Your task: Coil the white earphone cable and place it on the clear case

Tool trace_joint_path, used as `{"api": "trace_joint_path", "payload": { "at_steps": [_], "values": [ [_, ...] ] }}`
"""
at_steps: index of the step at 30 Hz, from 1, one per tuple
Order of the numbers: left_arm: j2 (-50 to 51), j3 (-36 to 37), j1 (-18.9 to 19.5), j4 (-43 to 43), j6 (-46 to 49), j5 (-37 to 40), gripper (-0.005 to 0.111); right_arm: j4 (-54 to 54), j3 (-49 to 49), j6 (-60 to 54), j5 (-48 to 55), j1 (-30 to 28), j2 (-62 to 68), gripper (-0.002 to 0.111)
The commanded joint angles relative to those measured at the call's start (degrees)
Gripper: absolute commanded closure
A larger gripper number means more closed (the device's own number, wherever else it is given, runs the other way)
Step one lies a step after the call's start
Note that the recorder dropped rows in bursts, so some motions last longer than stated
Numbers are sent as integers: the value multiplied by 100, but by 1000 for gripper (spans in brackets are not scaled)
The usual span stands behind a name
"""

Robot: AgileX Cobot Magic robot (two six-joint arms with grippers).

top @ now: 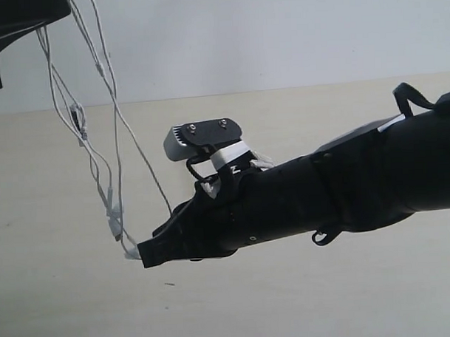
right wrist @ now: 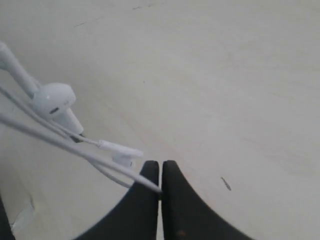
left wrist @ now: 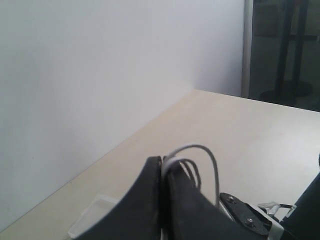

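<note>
Right end effector clamped on low end of white earphone cable | strands rise steeply up-left to left end effector, pinched shut on loops | clear case lies on worktop; judged nearer right arm.

A pale beige table is lying flat and matte across the scene. A plain white wall is rising directly from its far edge. Even, diffuse light is falling across both. Where the wall is ending, 1 dark glass pane is standing behind a pale vertical frame.
</note>
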Motion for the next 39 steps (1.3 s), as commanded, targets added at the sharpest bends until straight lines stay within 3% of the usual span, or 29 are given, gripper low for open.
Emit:
{"api": "trace_joint_path", "payload": {
  "at_steps": [1,13,31,39],
  "values": [
    [-31,-38,18,-14,-59,1,107,8,-26,-147,-50,4,12,108],
    [-126,-38,18,-93,-252,-42,107,8,-13,-182,-158,4,202,108],
    [-126,-38,18,-597,-323,-318,107,8,-13,-510,621,4,202,108],
    [-126,-38,18,-584,-313,-318,107,8,-25,-660,869,4,192,102]
  ]
}}
